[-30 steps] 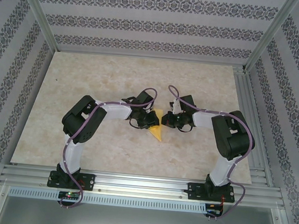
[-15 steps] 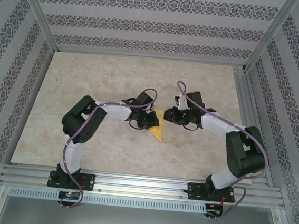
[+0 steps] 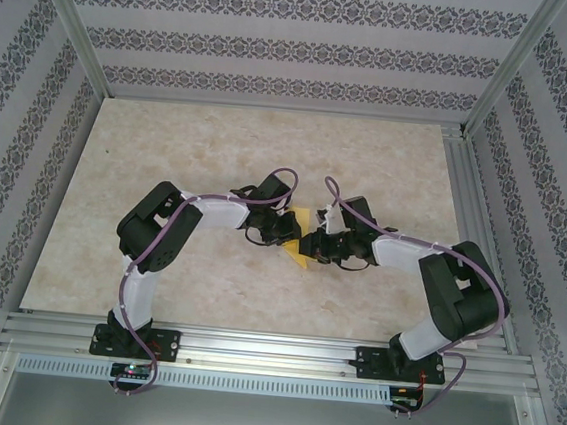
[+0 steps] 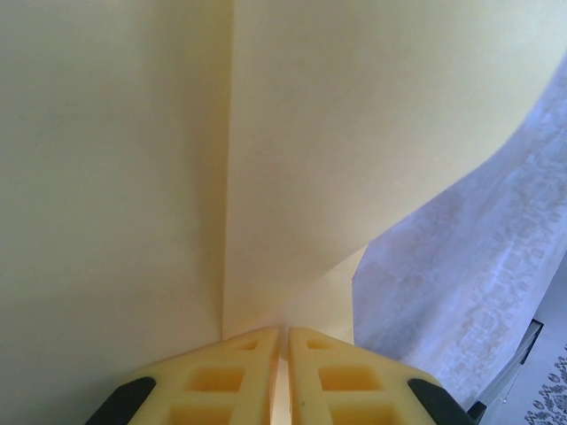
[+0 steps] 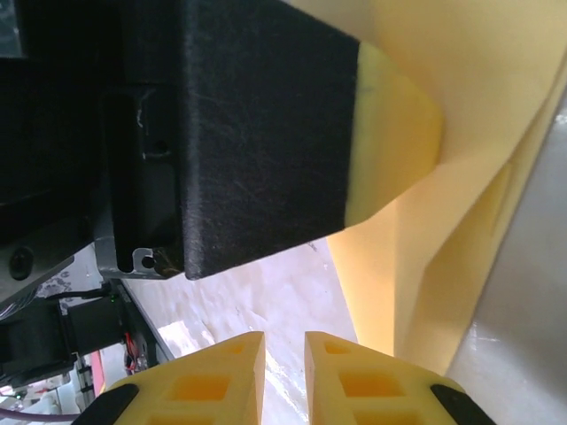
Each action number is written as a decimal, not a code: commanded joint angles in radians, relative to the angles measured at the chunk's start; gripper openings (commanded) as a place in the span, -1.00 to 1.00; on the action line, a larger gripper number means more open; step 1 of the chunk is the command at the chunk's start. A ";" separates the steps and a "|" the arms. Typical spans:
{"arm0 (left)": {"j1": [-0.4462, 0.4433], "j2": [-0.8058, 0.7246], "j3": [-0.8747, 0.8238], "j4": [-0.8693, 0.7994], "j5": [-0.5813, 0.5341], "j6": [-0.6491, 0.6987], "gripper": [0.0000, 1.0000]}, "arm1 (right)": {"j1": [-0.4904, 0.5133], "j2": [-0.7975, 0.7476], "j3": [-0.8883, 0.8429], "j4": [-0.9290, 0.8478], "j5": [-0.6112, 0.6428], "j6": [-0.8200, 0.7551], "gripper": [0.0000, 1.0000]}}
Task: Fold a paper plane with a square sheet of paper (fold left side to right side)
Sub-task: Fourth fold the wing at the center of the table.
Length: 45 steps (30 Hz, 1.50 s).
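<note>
The square sheet of paper [image 3: 303, 217] is pale yellow and folded to a pointed shape, lying mid-table between the two grippers. In the left wrist view the paper [image 4: 133, 177] stands up close with a vertical crease, and my left gripper [image 4: 284, 341] is shut on its lower edge. My left gripper [image 3: 285, 231] sits at the paper's left side. My right gripper [image 3: 313, 243] is close against the paper's right side. Its jaws [image 5: 283, 350] stand slightly apart with bare table between them. Just ahead of them are the paper [image 5: 461, 221] and the left gripper's finger [image 5: 399, 124].
The beige marble-patterned table [image 3: 169, 151] has an aluminium rail [image 3: 270, 350] along its near edge and patterned walls [image 3: 279, 51] on three sides. The left gripper's black body [image 5: 248, 124] hangs directly in front of the right wrist camera.
The right arm drew back and then swung down-left, close against the paper and the left gripper. Its jaws have parted slightly. The left arm has stayed put, still holding the paper.
</note>
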 commanded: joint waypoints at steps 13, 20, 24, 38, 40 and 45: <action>-0.027 0.040 -0.030 -0.087 -0.061 -0.001 -0.69 | 0.004 0.103 -0.012 0.034 -0.008 -0.016 -0.62; -0.027 0.044 -0.021 -0.097 -0.066 0.002 -0.70 | 0.007 0.108 -0.031 0.039 0.001 -0.014 -0.62; -0.027 0.046 -0.021 -0.100 -0.068 0.002 -0.70 | 0.009 0.121 -0.040 0.019 0.021 -0.021 -0.63; -0.027 0.050 -0.020 -0.112 -0.080 0.003 -0.70 | 0.041 0.062 -0.135 -0.077 0.055 -0.043 -0.65; -0.027 0.051 -0.020 -0.112 -0.082 0.003 -0.70 | 0.045 0.046 -0.138 -0.115 0.064 -0.058 -0.65; -0.027 0.051 -0.023 -0.110 -0.081 0.003 -0.70 | 0.052 0.008 -0.137 -0.192 0.082 -0.082 -0.65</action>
